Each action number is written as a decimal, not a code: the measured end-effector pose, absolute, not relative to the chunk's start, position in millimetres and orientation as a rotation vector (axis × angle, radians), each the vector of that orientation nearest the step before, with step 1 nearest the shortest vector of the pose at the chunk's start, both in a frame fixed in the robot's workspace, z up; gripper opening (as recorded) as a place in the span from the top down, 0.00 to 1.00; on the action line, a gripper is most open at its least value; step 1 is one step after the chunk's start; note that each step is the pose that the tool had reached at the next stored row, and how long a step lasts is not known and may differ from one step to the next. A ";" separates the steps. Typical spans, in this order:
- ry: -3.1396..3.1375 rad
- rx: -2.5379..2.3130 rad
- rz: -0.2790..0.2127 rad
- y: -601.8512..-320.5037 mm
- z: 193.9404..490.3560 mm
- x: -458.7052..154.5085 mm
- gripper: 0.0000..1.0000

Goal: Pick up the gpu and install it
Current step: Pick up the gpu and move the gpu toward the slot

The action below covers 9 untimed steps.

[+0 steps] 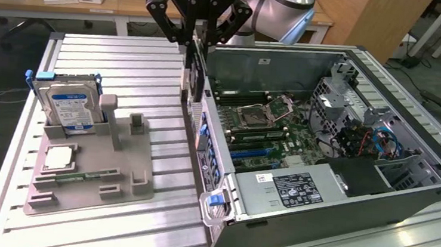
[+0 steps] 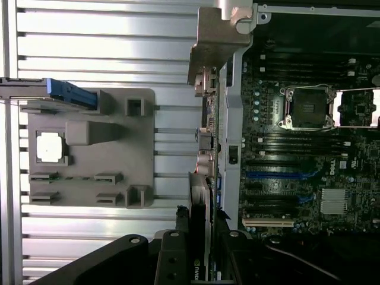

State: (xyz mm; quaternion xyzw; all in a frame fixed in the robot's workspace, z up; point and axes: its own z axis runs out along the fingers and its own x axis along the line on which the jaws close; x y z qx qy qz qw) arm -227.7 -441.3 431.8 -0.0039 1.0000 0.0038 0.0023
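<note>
Closest to the wrist camera, the gripper [image 2: 200, 255] has its 2 black fingers [image 2: 172, 261] closed partway onto the gpu [image 2: 200, 202], with 1 finger against each face. The gpu is a thin dark card seen edge-on, running away from the fingers. It lines up alongside the rear wall [image 2: 233, 119] of the computer case [image 2: 314, 9], on the side toward the tray [image 2: 89, 190]. It is not seated in any slot. Beyond the wall lies the motherboard [image 2: 309, 237], with the CPU socket [image 2: 309, 107] and the blue slots [image 2: 270, 175]. The grey tray carries the hard drive [image 2: 68, 92], seen from its edge, and 1 processor chip [image 2: 49, 146]. It rests on the slotted aluminium table [image 2: 107, 35].

In the exterior view, the gripper [image 1: 198, 39] hangs above the case's rear wall [image 1: 202, 152], toward its far end. The gpu [image 1: 195, 73] hangs upright from the fingertips, with its lower part beside the wall. The computer case [image 1: 316, 222] lies on its side with the open face up, exposing the motherboard [image 1: 271, 134], the CPU socket [image 1: 255, 113] and the power supply [image 1: 291, 186]. The tray [image 1: 120, 168] sits at the exterior view's left of the case, well apart from the gripper. On it, the hard drive [image 1: 68, 107] stands upright in a holder, the processor chip [image 1: 59, 157] lies flat, and 1 green memory stick [image 1: 80, 177] lies just beside the chip. Both tray and case rest on the table [image 1: 130, 62].
</note>
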 end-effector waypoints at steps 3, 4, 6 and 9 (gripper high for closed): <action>3.137 -0.013 0.012 -441.3 431.8 -225.0 0.74; 3.137 -0.013 0.012 -441.3 431.8 -224.1 0.74; 3.137 -0.013 0.012 -441.3 431.8 -222.3 0.74; 3.137 -0.013 0.012 -441.3 431.8 -219.4 0.74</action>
